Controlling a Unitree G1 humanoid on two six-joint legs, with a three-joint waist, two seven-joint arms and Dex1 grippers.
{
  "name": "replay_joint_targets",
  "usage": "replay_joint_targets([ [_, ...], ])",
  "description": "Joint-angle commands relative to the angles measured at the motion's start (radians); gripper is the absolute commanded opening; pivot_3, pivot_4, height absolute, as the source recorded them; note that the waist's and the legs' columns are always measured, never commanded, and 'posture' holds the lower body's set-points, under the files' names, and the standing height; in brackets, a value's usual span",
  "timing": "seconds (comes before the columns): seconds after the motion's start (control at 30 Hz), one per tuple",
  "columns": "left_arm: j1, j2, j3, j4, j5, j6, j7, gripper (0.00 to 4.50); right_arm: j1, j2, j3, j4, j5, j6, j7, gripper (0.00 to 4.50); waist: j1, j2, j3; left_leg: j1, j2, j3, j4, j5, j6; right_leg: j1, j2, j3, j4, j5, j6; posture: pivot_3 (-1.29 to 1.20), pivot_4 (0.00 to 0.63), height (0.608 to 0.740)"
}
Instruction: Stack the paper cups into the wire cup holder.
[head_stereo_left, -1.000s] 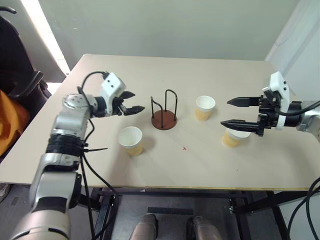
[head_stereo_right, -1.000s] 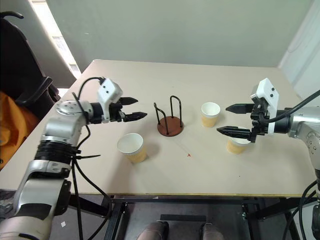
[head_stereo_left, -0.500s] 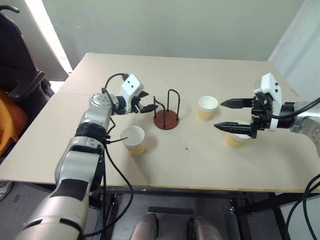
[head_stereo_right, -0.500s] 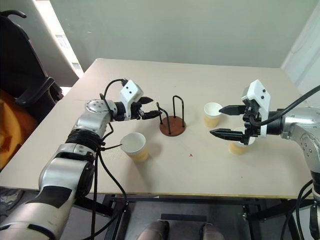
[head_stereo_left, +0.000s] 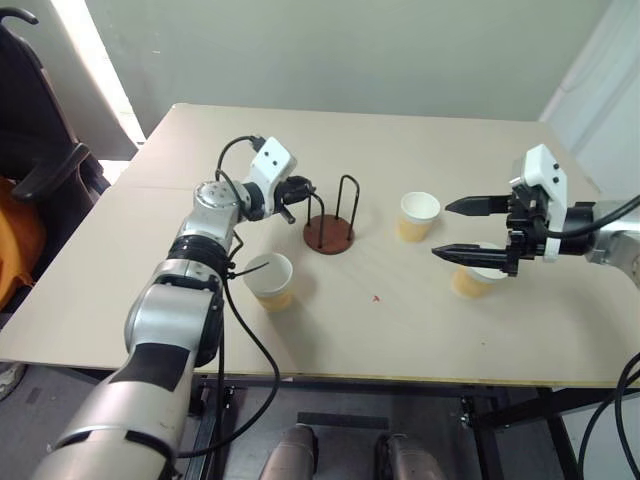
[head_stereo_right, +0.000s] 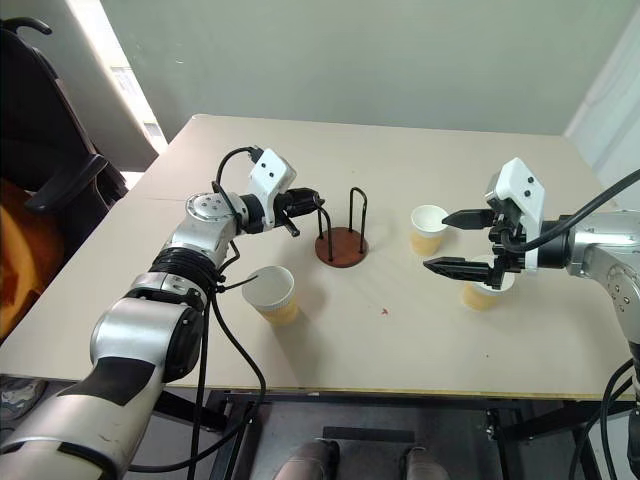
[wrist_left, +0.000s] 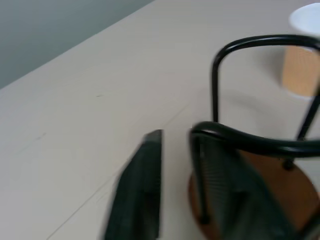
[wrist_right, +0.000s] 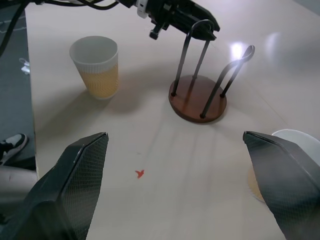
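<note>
The left claw (head_stereo_right: 303, 203) is clamped on the nearer wire loop of the cup holder (head_stereo_right: 340, 243), which stands mid-table with no cup in it. The right claw (head_stereo_right: 455, 241) hangs wide open above one paper cup (head_stereo_right: 481, 290). A second cup (head_stereo_right: 429, 227) stands between it and the holder, a third (head_stereo_right: 270, 293) near the table's (head_stereo_right: 400, 150) front edge.

Table (head_stereo_left: 330, 135): cups (head_stereo_left: 268, 279), wire holder (head_stereo_left: 330, 217).

Left arm stretched forward and rightward, left gripper (head_stereo_right: 303, 203) clamped shut, roughly level. Right arm bent in from far right, right gripper (head_stereo_left: 462, 229) pointing left, jaws spread wide, one finger above the other.
</note>
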Motion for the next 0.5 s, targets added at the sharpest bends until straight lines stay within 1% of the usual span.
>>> replay_joint_targets([
  [0.03, -0.012, -0.007, 0.021, -0.035, -0.016, -0.018, -0.048, 0.03, -0.004, -0.020, -0.023, -0.020, -0.005, -0.025, 0.010, 4.50, 0.000, 0.000, 0.000, 0.000, 0.000, 0.000, 0.000, 0.000, 0.000, 0.000, 0.000, 0.000, 0.000, 0.000, 0.000, 0.00, 0.150, 0.740],
  [0.2, 0.019, -0.007, 0.033, -0.104, -0.052, 0.020, -0.162, 0.03, -0.006, -0.025, -0.015, -0.020, -0.011, -0.035, 0.021, 4.50, 0.000, 0.000, 0.000, 0.000, 0.000, 0.001, 0.002, -0.003, 0.004, 0.000, 0.000, 0.001, 0.000, 0.000, 0.001, 0.00, 0.150, 0.740],
  [0.27, 0.040, 0.002, 0.032, -0.183, -0.080, 0.077, -0.236, 0.03, 0.003, -0.045, -0.017, -0.026, -0.006, -0.036, 0.050, 4.50, 0.000, 0.000, 0.000, 0.000, 0.000, 0.001, 0.004, -0.003, 0.004, 0.000, 0.000, 0.002, 0.001, 0.001, 0.002, 0.00, 0.150, 0.740],
  [0.37, 0.103, 0.005, 0.009, -0.389, -0.122, 0.199, -0.320, 0.03, 0.035, -0.087, -0.020, -0.045, 0.009, -0.039, 0.110, 4.50, 0.000, 0.000, 0.000, -0.001, 0.000, 0.002, 0.005, -0.002, 0.004, 0.000, 0.000, 0.002, 0.000, 0.000, 0.003, 0.00, 0.150, 0.740],
  [0.47, 0.195, -0.012, -0.028, -0.642, -0.145, 0.343, -0.318, 0.03, 0.066, -0.124, -0.003, -0.061, -0.006, -0.053, 0.149, 4.50, 0.001, 0.000, 0.000, -0.002, -0.001, 0.004, 0.007, -0.003, 0.004, 0.000, 0.000, 0.003, 0.000, -0.001, 0.005, 0.00, 0.150, 0.740],
  [0.5, 0.228, -0.026, -0.037, -0.715, -0.145, 0.374, -0.283, 0.03, 0.082, -0.136, 0.005, -0.070, -0.016, -0.061, 0.161, 4.50, 0.001, 0.000, 0.000, -0.002, -0.001, 0.005, 0.007, -0.003, 0.004, 0.001, 0.000, 0.003, 0.001, -0.001, 0.005, 0.00, 0.150, 0.740],
])
